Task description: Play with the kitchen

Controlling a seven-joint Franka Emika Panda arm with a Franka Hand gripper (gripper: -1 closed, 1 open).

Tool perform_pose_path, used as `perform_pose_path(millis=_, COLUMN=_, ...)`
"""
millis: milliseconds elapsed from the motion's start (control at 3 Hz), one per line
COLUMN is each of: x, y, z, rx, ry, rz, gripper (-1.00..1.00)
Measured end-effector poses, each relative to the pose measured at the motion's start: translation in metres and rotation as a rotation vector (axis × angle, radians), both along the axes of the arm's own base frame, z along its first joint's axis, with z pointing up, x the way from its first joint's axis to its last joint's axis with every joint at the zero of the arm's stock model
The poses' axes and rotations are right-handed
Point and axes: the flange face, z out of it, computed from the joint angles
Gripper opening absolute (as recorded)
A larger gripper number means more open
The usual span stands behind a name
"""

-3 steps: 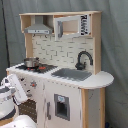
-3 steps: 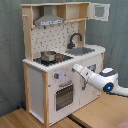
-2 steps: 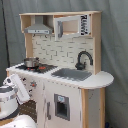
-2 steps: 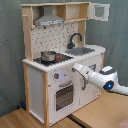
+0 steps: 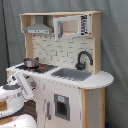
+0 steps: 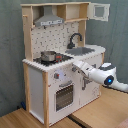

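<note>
Panels of the kitchen (image 6: 55, 75), standing on the wooden tabletop (image 6: 95, 112), are judged rigid and heavy; only knobs and oven handle should be gripped. Whether the hand (image 6: 76, 66) at its front edge is clenched cannot be told.

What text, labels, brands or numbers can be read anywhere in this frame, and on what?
None is readable in either exterior view.
Dark marks on the kitchen's upper door panel: too blurred to read.
Small marks by the knobs above the oven door: too small to read.
</note>
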Motion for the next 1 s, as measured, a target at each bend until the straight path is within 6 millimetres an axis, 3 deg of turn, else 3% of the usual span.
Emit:
perform_pose_path(millis=667, x=0.007, y=-0.008, z=-0.020, rx=0.169, ry=0.028, rz=0.021, gripper=1.00)
perform_pose_path(millis=1000, x=0.016, y=-0.015, z=-0.021, rx=0.264, ry=0.026, rz=0.013, gripper=1.00)
